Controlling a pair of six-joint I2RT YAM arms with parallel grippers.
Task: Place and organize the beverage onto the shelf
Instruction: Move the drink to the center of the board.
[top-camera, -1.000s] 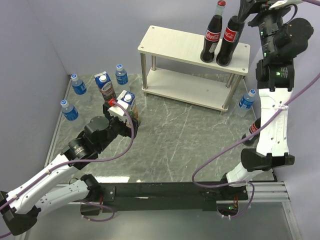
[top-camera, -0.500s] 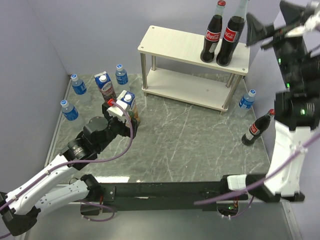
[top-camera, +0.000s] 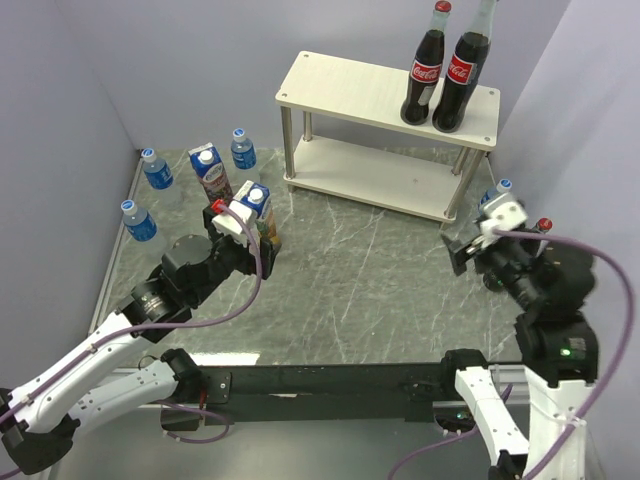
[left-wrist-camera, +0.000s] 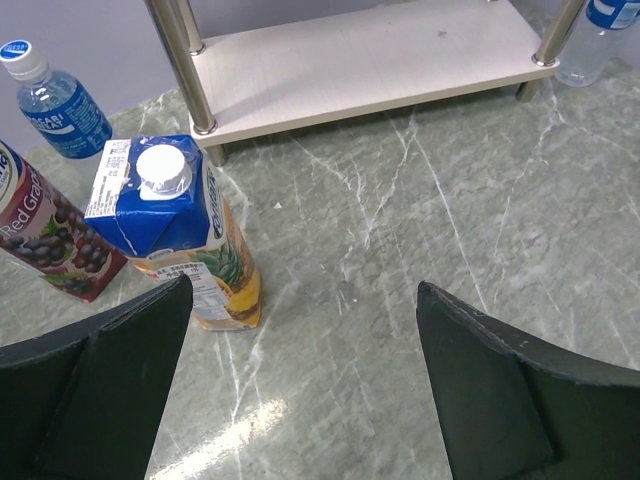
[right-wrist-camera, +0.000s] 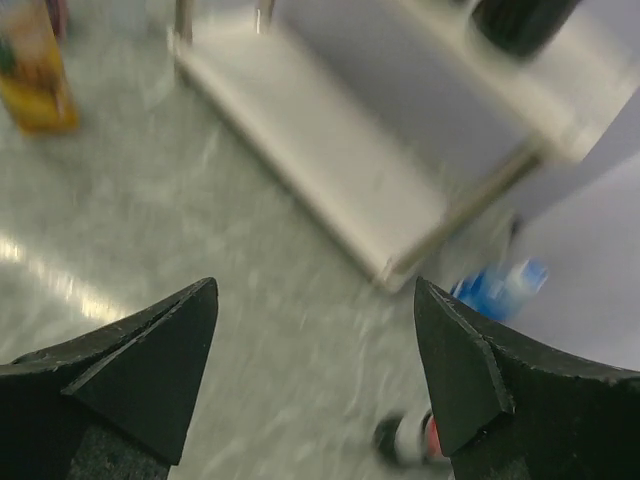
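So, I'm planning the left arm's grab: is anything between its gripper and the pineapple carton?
Nothing visible. The pineapple carton stands just ahead of the open left gripper; the grape carton is beside it, not between.

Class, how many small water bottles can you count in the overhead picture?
4. Three water bottles stand left of the shelf; one by its right legs. Others may be hidden.
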